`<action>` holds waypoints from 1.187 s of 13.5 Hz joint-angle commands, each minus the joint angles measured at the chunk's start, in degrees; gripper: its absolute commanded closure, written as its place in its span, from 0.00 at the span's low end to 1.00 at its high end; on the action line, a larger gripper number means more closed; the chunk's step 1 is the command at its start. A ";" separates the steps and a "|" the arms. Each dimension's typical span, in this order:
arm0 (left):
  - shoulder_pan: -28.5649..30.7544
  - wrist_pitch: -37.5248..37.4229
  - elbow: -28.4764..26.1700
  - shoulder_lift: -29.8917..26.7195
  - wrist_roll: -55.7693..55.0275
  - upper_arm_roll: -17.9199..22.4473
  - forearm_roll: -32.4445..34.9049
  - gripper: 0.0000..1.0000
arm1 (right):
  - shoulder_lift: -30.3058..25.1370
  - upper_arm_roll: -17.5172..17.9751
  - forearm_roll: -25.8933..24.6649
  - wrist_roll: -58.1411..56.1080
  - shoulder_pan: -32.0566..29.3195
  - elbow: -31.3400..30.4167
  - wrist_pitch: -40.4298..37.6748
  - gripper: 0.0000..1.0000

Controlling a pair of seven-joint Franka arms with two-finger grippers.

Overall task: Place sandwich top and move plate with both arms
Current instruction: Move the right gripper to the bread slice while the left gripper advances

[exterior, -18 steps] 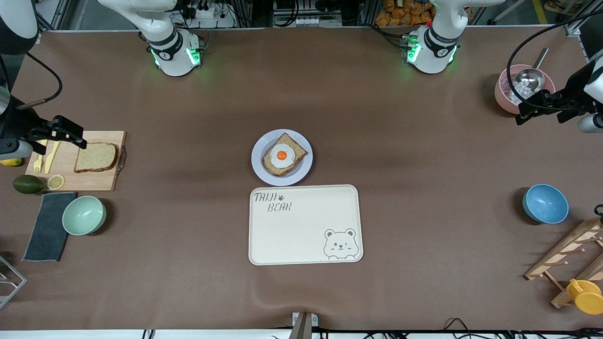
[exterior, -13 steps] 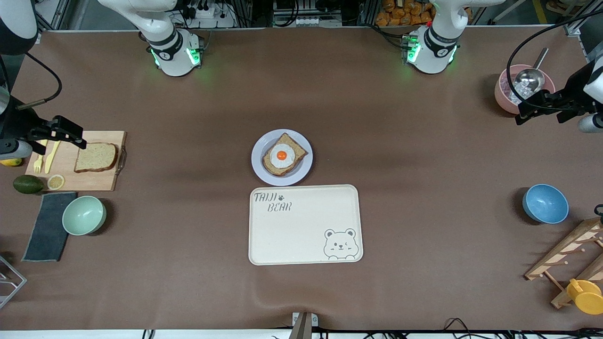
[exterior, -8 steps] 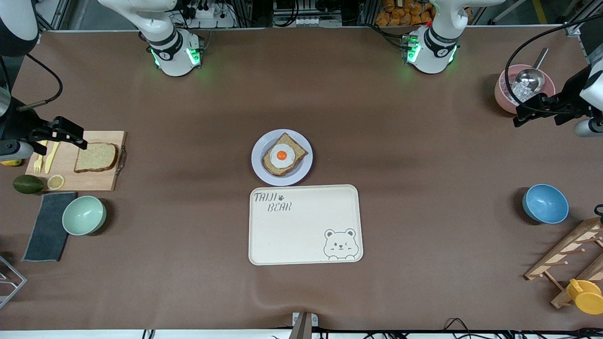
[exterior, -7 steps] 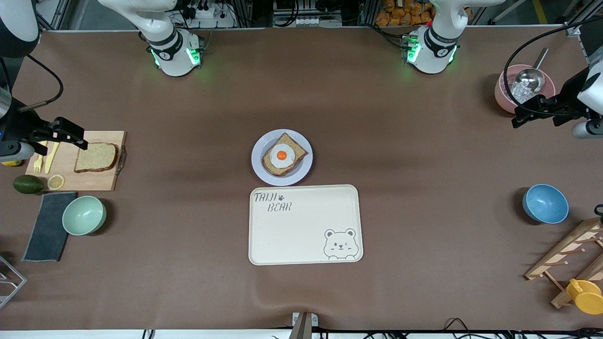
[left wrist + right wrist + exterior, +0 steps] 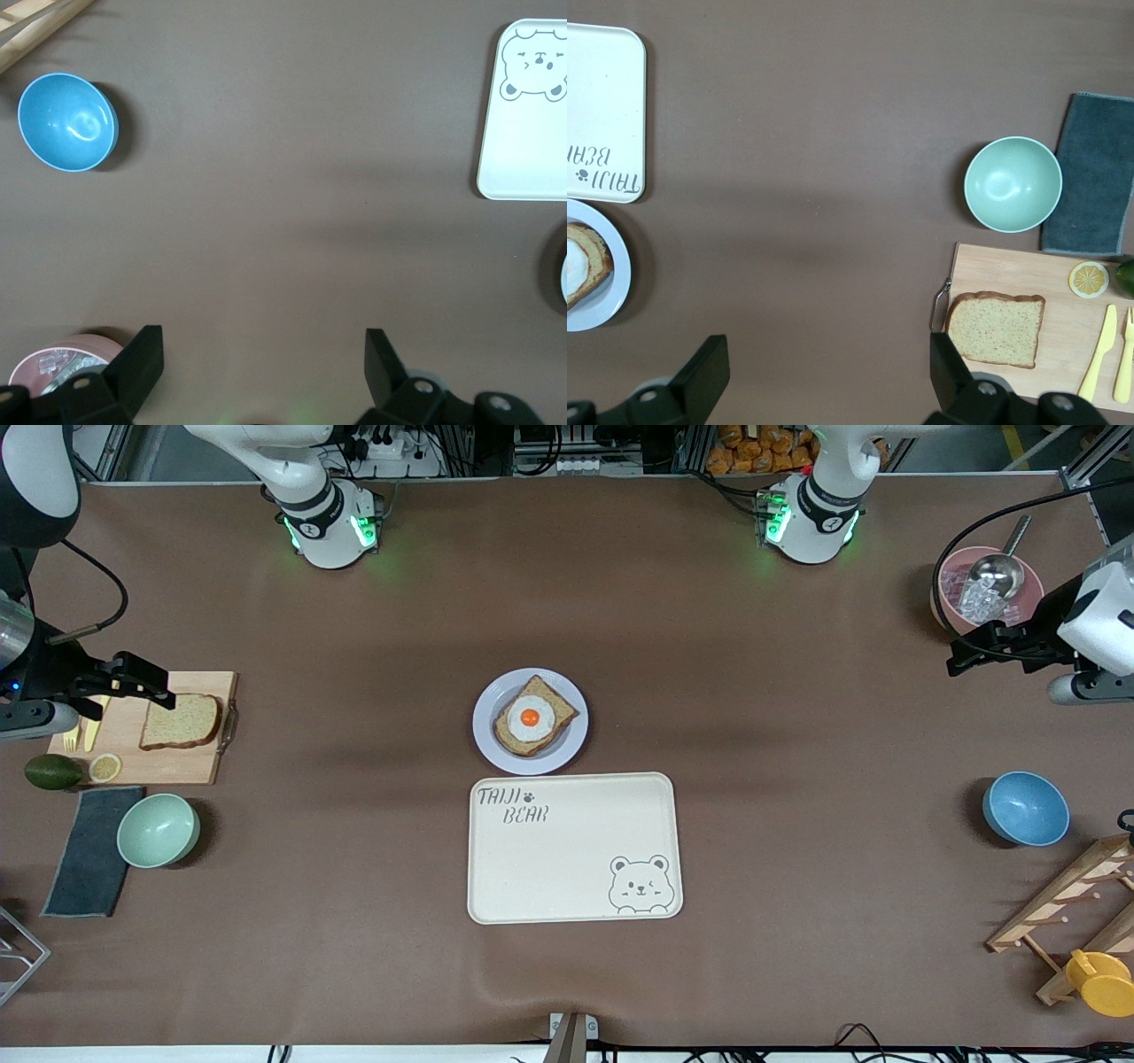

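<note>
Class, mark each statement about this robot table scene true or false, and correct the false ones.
1. The sandwich top lies on the wooden cutting board. True.
2. The plate sits on the cream tray. False: it rests on the table, beside the tray's edge farther from the front camera.
3. The right gripper holds the sandwich top. False: it is open, over the cutting board, holding nothing.
4. The left gripper is open, near the pink bowl. True.
5. The bread with the fried egg is on the plate. True.
</note>
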 commanded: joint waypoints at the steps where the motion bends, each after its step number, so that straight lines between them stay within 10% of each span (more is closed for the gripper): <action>1: -0.02 1.70 -1.66 -0.55 -0.06 -0.85 -1.06 0.00 | 0.40 0.13 2.76 -0.21 -0.11 -0.27 -0.60 0.00; 16: -0.63 16.90 -14.05 0.94 -1.29 -4.63 -9.24 0.00 | 4.26 0.13 10.24 -0.30 1.99 -2.90 -0.69 0.00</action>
